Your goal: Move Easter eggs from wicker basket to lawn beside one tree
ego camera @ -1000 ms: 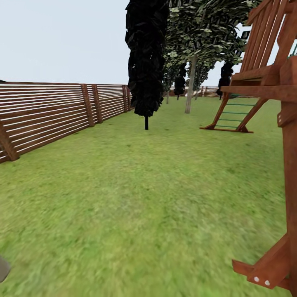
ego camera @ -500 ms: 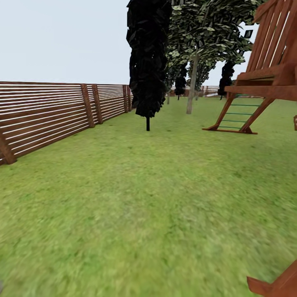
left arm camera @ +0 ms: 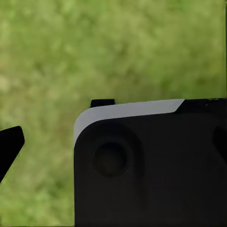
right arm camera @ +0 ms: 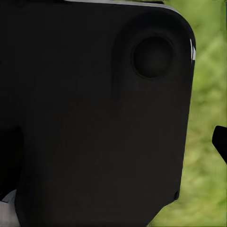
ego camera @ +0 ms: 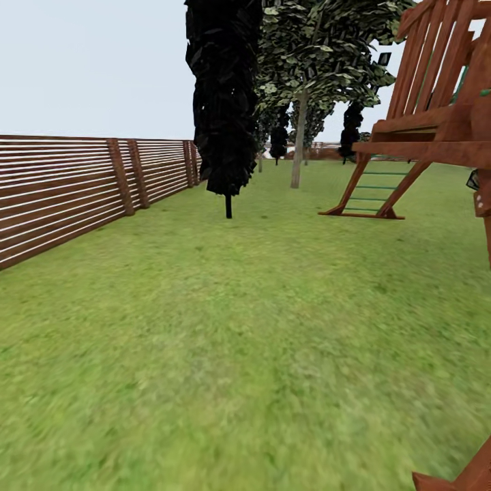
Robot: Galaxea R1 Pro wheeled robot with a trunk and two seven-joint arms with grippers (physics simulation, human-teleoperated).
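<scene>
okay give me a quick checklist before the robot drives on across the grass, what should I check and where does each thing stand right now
1. Grass ahead open: ok. The lawn shows nothing in the way in the head view.
2. Room from the wooden play frame: not ok. Its timbers sit close at the right edge.
3. Room from the fence: ok. It runs well off to the left.
4. A proper tree in sight: ok. The grey-trunked leafy tree stands behind the dark cypress.
5. Basket and eggs located: cannot tell.
6. Pincers empty or holding an egg: cannot tell. A dark housing blocks both wrist views.
</scene>
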